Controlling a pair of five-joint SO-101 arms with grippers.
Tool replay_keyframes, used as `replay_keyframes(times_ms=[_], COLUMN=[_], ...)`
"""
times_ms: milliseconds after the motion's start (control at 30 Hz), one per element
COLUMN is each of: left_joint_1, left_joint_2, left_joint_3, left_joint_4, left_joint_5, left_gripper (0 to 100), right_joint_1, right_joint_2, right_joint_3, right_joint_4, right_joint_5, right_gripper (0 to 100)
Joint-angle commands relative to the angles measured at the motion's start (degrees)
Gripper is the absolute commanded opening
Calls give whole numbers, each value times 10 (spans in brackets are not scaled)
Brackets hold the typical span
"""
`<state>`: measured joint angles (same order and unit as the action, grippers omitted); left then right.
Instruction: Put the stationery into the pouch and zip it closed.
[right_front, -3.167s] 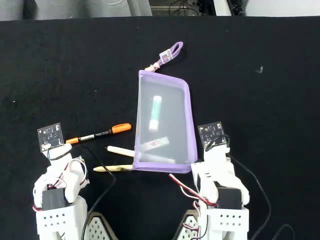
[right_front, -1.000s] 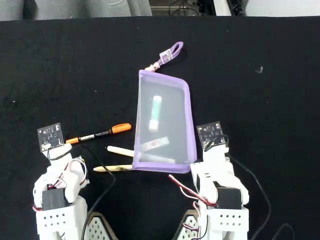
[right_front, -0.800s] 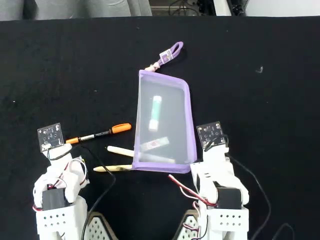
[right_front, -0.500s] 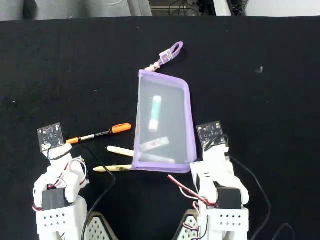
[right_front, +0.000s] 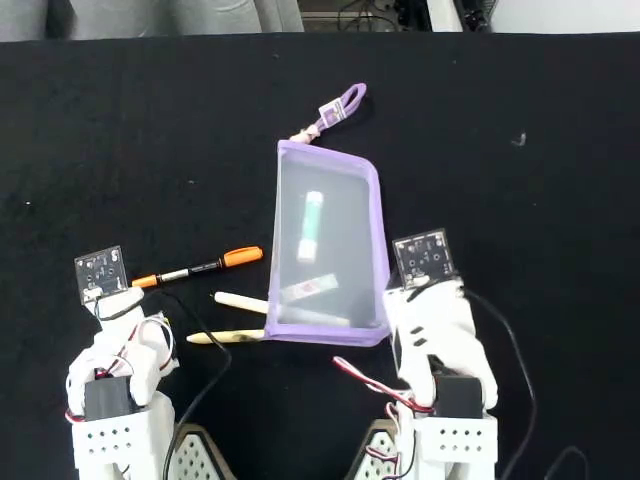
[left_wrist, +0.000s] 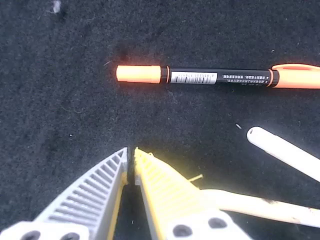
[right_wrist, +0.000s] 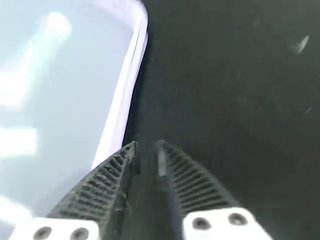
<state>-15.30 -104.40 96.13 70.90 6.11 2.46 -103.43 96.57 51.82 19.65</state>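
Right gripper (right_wrist: 146, 146): barely parted, empty, at pouch (right_front: 340, 200) right edge. Left gripper (left_wrist: 130, 150): closed, empty. Risk: right gripper snags pouch, dragging it askew.

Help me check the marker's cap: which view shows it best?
Left wrist view: the marker lies close, cap and barrel plain. The high view shows it small, left of the pouch; the right wrist view faces the pouch's edge.

We observe that the right arm (right_front: 432, 330) has advanced from its base, toward the translucent purple-edged zip pouch (right_front: 330, 240); its gripper (right_wrist: 146, 146) now sits beside the pouch's long edge
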Motion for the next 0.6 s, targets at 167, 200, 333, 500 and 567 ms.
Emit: replay_keyframes(times_ms=[167, 200, 333, 500, 567], left_joint_1=[2, 2, 2, 2, 2], left_joint_2=[3, 3, 3, 3, 3], left_joint_3=[13, 13, 13, 13, 13], left_joint_4=[2, 2, 2, 2, 2], left_joint_5=[3, 3, 3, 3, 3], left_gripper=[30, 30, 30, 30, 30], right_joint_1=[-8, -9, -50, -158, -190], right_joint_2=[-42, -42, -40, 22, 82], right_joint_3=[-78, -93, -145, -226, -275], right_joint_4=[-69, -67, -67, -50, -50], right_joint_5=[-53, -62, -74, -91, -126], right_gripper=[203, 205, 205, 205, 205])
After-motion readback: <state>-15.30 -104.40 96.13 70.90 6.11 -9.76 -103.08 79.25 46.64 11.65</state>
